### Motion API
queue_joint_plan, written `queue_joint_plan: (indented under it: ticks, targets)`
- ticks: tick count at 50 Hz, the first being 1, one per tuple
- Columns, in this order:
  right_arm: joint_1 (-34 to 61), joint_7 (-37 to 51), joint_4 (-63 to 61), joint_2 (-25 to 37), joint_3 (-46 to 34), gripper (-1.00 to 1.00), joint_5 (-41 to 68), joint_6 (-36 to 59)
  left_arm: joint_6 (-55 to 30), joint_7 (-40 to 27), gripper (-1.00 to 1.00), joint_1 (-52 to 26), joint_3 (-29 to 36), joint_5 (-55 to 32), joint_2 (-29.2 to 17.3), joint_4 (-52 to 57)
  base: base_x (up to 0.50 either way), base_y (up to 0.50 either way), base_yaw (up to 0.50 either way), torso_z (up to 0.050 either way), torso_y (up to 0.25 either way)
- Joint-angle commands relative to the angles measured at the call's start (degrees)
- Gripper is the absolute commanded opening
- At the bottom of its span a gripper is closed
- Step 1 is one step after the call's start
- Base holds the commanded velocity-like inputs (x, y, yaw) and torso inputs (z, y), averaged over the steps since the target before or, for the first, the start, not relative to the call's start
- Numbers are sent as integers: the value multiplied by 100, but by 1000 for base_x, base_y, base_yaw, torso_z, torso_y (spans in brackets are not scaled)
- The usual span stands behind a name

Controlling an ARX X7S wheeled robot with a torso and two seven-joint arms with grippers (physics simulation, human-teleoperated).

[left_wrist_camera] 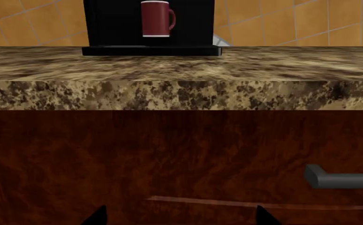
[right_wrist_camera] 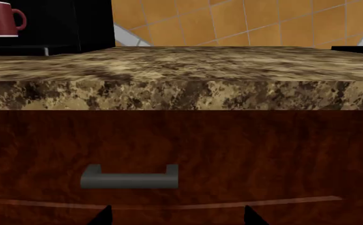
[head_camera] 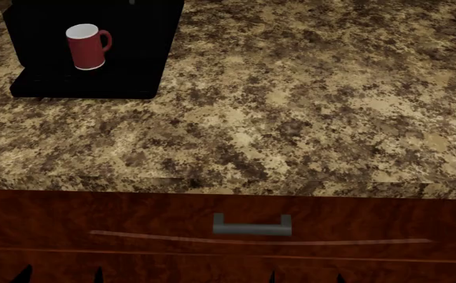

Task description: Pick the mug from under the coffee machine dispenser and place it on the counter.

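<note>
Mug [head_camera: 86, 46] sits upright on the machine [head_camera: 94, 65] tray, untouched, so every step remains: both my grippers hang low before the drawer [head_camera: 228, 236], well short of the counter [head_camera: 307, 106], fingertips apart, holding nothing.

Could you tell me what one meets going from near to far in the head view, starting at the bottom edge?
Drawer front with its handle → counter → coffee machine with the mug on its tray.

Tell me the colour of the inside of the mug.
White inside the mug, with a dark red outside; the head view shows it best, looking down into the opening.
</note>
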Motion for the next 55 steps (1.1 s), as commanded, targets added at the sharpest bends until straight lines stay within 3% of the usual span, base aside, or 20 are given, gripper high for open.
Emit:
queue_joint_plan:
  ticks: [1, 9, 17, 32, 39, 41, 43, 50, 55]
  targets:
    - [0, 72, 0, 54, -72, 100, 54, 0, 0, -64, 100, 0, 64, -56, -57, 0, 0, 0, 0, 0, 0]
    - [-54, 296, -79, 203, -223, 100, 203, 19, 131, -242, 100, 38, 237, -179, -202, -78, 0, 0, 0, 0, 0]
    - [-92, 446, -104, 304, -330, 100, 252, 15, 115, -392, 100, 26, 332, -267, -293, -34, -486, 13, 0, 0, 0]
    - [-114, 491, -168, 482, -461, 100, 426, -52, 183, -634, 100, -115, 491, -255, -404, -190, -126, 386, 0, 0, 0]
    - [-83, 600, -1277, 670, -476, 100, 547, 1177, -791, -690, 100, -234, 488, -391, -515, 614, 0, 0, 0, 0, 0]
    - [-18, 706, -2044, 797, -528, 100, 440, 1917, -990, -690, 100, -282, 500, -400, -592, 1115, 0, 0, 0, 8, 0]
    - [50, 660, -2458, 822, -478, 100, 622, 2336, -1889, -641, 100, -391, 503, -588, -659, 1781, 0, 0, 0, 50, 62]
    - [1027, 677, -3973, 1061, -434, 100, 845, 4476, -3492, -789, 100, -1007, 316, -918, -733, 3098, 0, 0, 0, 50, 57]
    - [1714, 519, -4235, 1014, -154, 100, 1328, 5432, -4211, -894, 100, -1605, 373, -911, -814, 3516, 0, 0, 0, 50, 52]
